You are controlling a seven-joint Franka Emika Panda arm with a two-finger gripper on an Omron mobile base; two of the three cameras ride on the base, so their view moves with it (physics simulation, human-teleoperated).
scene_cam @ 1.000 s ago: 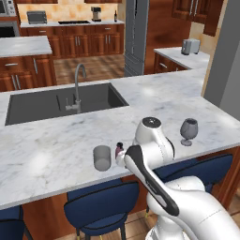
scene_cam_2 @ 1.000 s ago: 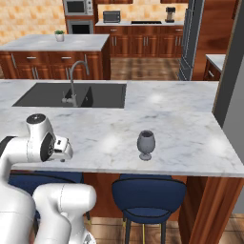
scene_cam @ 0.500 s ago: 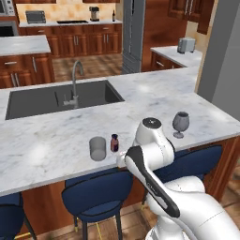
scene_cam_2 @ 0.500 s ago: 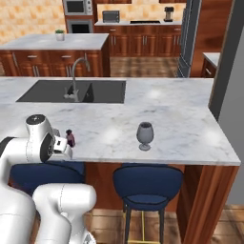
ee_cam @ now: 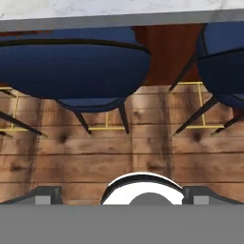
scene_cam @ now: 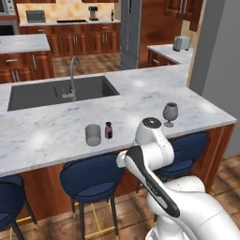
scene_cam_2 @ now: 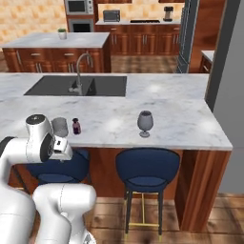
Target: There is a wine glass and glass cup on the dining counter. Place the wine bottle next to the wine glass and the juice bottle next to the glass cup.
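Note:
On the dining counter (scene_cam: 140, 96) (scene_cam_2: 181, 119) a glass cup (scene_cam: 93, 135) (scene_cam_2: 60, 127) stands near the front edge. The squat pinkish juice bottle (scene_cam: 108, 130) (scene_cam_2: 76, 126) stands upright just right of it. Further right, the wine glass (scene_cam: 170, 113) (scene_cam_2: 145, 123) stands alone. A slim dark shape on the far back counter may be the wine bottle (scene_cam: 112, 14). My gripper (ee_cam: 122, 196) is open and holds nothing. It points down at the wood floor in front of the stools, and the hand (scene_cam_2: 60, 147) hangs just before the counter's edge.
Dark blue stools (ee_cam: 71, 62) (ee_cam: 224, 57) (scene_cam_2: 147, 167) are tucked under the counter's front. A sink (scene_cam: 56, 91) with a faucet (scene_cam: 72, 77) lies beyond the cup. A grey wall (scene_cam: 220, 65) closes the right end, and a toaster (scene_cam: 178, 43) sits on the side counter.
Both base views have shifted: the base has backed off, so the counter sits further away. The juice bottle now shows clear of the arm. The gripper stays open.

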